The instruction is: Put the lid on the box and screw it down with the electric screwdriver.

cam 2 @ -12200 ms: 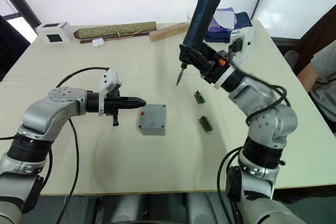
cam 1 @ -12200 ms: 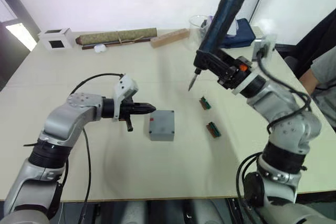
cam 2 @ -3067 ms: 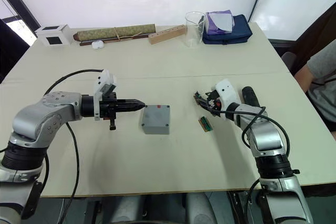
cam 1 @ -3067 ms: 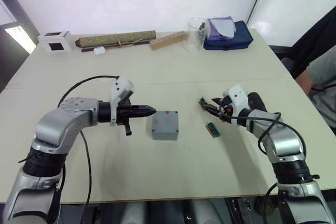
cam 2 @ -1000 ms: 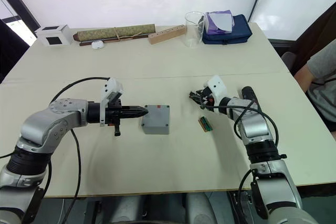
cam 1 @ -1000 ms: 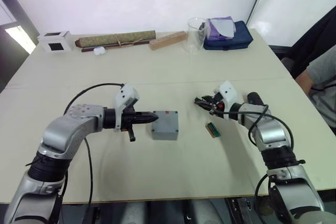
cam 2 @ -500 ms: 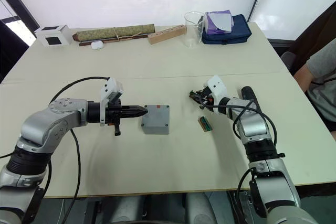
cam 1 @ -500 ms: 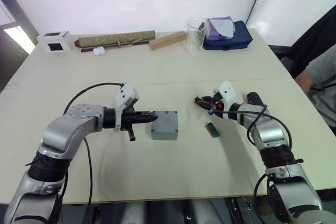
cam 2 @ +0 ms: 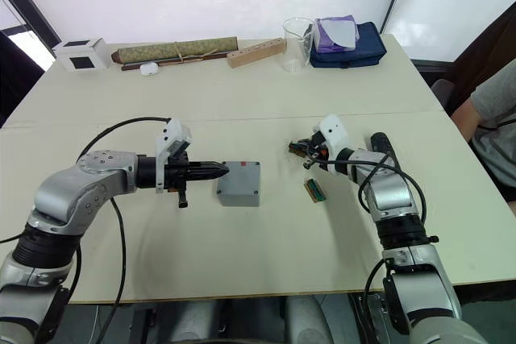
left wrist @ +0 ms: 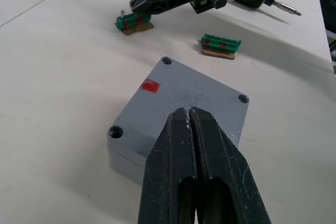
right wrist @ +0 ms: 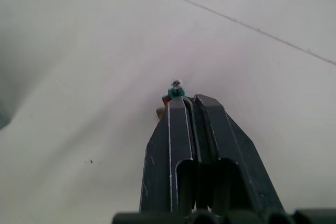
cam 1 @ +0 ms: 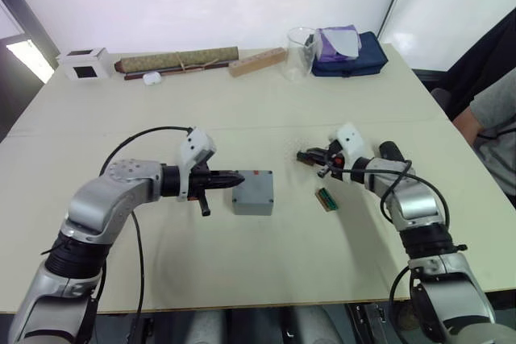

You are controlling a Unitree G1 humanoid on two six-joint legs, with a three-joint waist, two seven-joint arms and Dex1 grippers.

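The grey box (cam 1: 252, 192) sits mid-table with the lid (left wrist: 189, 98) lying flat on it, a red mark on top and screw holes at the corners. My left gripper (cam 1: 235, 177) is shut, with its tips (left wrist: 188, 111) resting at the lid's left edge. My right gripper (cam 1: 303, 156) is shut, its tips at a small green block (left wrist: 134, 22) with a screw standing in it; I cannot tell if it pinches anything. The electric screwdriver (cam 1: 386, 151) lies on the table beside my right forearm, and its bit (left wrist: 286, 8) shows in the left wrist view.
A second green block (cam 1: 326, 198) lies right of the box. Along the far edge stand a white cube (cam 1: 84, 62), a rolled mat (cam 1: 178, 60), a wooden block (cam 1: 260, 60), a glass beaker (cam 1: 300, 41) and a blue pouch (cam 1: 351, 52). A person (cam 1: 493, 114) sits at the right.
Twelve seconds ago my right gripper held the screwdriver upright; now the tool lies on the table. My left gripper has barely moved at the box. My right gripper edged slightly left at the green block.
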